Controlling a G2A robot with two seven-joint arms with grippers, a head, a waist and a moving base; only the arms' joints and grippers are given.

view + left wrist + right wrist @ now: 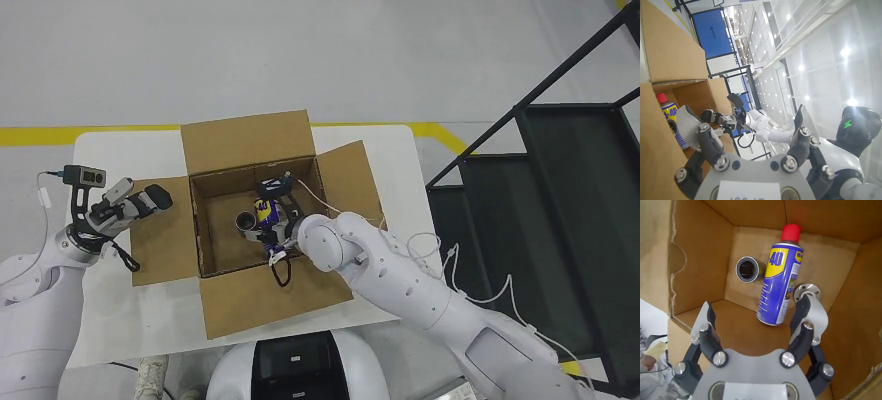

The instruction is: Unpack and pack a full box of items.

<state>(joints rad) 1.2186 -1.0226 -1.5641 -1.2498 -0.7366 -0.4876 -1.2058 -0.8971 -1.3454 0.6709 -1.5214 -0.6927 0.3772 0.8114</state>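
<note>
An open cardboard box [245, 140] is sitting on the white desk [110, 150] with its flaps folded out. A blue and yellow spray can [780, 285] with a red cap is lying on the box floor. A hollow metal cylinder [747, 270] is standing just beside it, and a flanged metal ring [810, 288] is lying on its other side. The right tool [756, 303] is hanging over the can, fingers spread and holding nothing. The left tool [742, 111] is hovering over the box's left flap, also spread.

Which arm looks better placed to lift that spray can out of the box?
Right. The right hand hangs open over the box, above the spray can; the left hand sits outside, by a flap.
</note>
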